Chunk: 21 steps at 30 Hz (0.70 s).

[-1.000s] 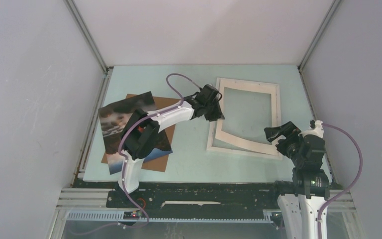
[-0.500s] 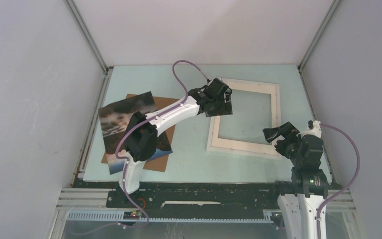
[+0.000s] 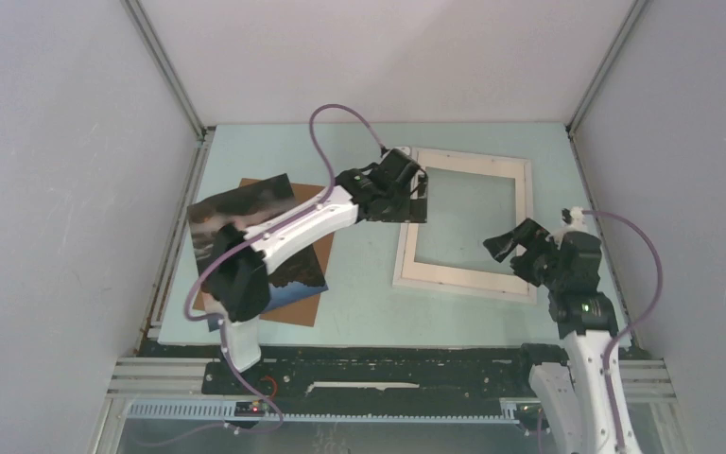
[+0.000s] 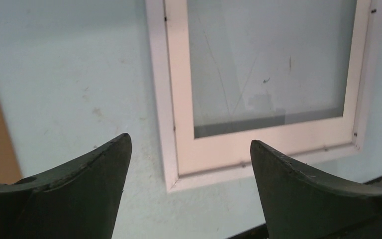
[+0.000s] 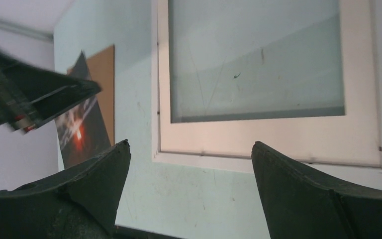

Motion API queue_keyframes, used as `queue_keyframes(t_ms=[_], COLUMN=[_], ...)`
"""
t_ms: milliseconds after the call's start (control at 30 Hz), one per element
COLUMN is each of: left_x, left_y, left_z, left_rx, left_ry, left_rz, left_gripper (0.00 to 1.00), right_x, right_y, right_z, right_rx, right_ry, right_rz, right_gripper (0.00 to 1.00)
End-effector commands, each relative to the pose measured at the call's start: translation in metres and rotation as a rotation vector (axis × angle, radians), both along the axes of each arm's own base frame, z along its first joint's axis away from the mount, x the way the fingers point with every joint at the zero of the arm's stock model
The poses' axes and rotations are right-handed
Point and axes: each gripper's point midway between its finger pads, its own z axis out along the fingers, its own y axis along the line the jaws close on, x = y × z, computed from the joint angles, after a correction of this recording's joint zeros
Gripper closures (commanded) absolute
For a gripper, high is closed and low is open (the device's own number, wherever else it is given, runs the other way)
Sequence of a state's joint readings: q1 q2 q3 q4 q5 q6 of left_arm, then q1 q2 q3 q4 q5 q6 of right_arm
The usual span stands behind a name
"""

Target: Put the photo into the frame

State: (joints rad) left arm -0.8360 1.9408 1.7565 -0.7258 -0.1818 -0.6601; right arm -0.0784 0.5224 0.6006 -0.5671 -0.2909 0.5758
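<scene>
**Right gripper** [image 3: 506, 244], nearest. It hangs above the table [image 3: 364, 284] by the frame's near right corner. The jaws are spread wide with nothing between them. Its wrist camera looks past the fingertips onto the frame's near rail. My guess is that it is posted there to steady the frame when needed.

**Photo** [image 3: 219, 225], near left. It lies flat and face up on the brown backing board [image 3: 295, 308], showing a dark sky. The right wrist view catches a red glow on it. Its left part overhangs the board toward the wall, and the left arm's forearm passes above its right part. It is well apart from the frame and not yet in it.

**Frame** [image 3: 463, 277], centre right. It is white and lies flat on the table, whose colour shows through the clear pane. Nothing sits in the opening, so it looks ready for the print.

**Left gripper** [image 3: 419, 197], farthest. It is stretched out over the frame's left rail. The jaws are wide apart and empty. Its wrist camera takes in that rail and one corner, with nothing pinched.

**Assessment.** Both grippers are free and the frame is laid out, so fetching the photo seems to be the step in hand. The left arm is the closer of the two to it. A thin print lying flat is awkward to pinch, and the overhanging edge is probably the best place to get hold.
</scene>
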Motion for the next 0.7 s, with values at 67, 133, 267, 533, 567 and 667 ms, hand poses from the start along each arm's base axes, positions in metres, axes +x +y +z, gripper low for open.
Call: queue_keyframes(t_ms=[67,133,267,533,567,667], left_x=[-0.007,-0.006,-0.001,0.033,0.039,0.058], left_y=[0.048,0.059,0.068,0.056,0.054,0.052], left_z=[0.03,0.013,-0.012,-0.025,-0.027,-0.032], left_rx=[-0.088,-0.123,-0.162,-0.206,-0.205,-0.177], left_ry=[-0.097,-0.056,-0.022,-0.025,-0.027,-0.052], left_rz=[0.0,0.026,0.051,0.103,0.11,0.127], left_gripper=[0.03,0.03,0.04,0.04,0.04,0.05], right_x=[0.047,0.072,0.138,0.263,0.272,0.291], right_y=[0.062,0.088,0.128,0.173,0.18,0.19], right_z=[0.012,0.017,0.011,0.005,-0.001,-0.023], right_rx=[0.042,0.048,0.105,0.245,0.25,0.207], right_ry=[-0.031,-0.052,-0.075,-0.111,-0.103,-0.044], right_rz=[0.259,0.294,0.298,0.257,0.267,0.276], right_gripper=[0.04,0.04,0.11,0.24,0.24,0.25])
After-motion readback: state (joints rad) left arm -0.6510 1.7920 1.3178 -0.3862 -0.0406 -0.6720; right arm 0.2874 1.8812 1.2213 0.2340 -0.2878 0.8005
